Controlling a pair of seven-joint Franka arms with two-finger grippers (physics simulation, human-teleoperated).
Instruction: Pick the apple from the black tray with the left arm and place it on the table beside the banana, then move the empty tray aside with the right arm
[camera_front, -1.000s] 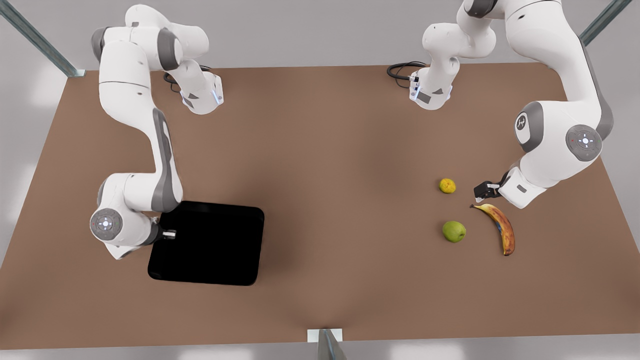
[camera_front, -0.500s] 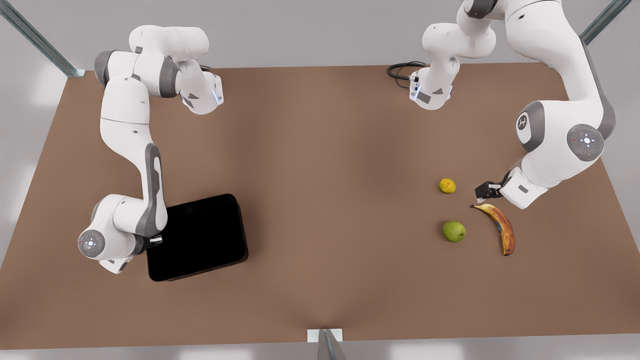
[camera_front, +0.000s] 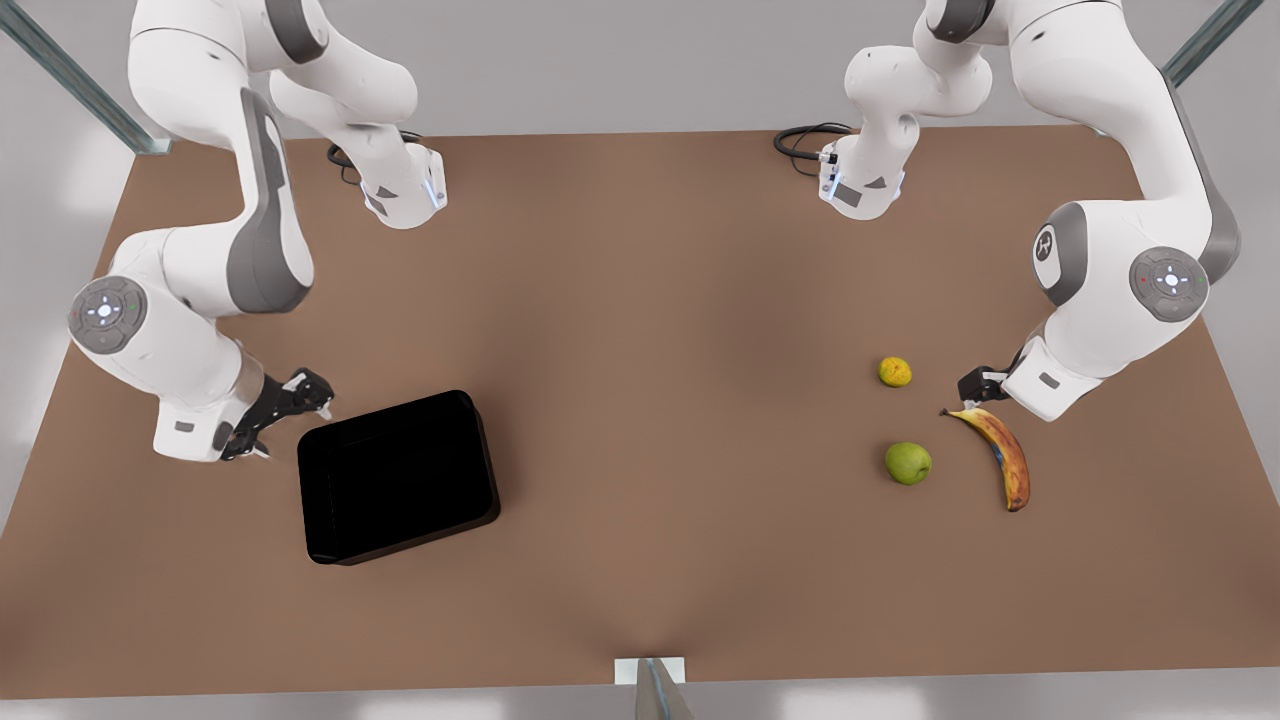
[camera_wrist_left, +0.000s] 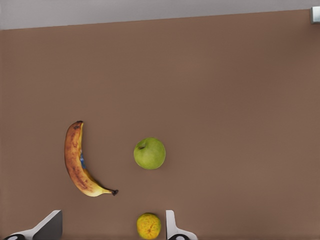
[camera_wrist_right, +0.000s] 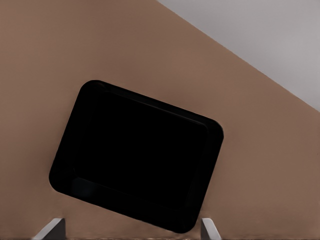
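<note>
Lying just beside the right end effector (camera_front: 295, 392), black tray (camera_front: 398, 475).

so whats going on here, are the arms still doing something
It looks still early. The apple sits on the table beside the banana, with a small yellow-orange fruit close by. The left gripper hovers open near the banana's stem. The black tray lies empty and angled towards the front view's left, and the right gripper hangs open just beside it, not touching.
</note>
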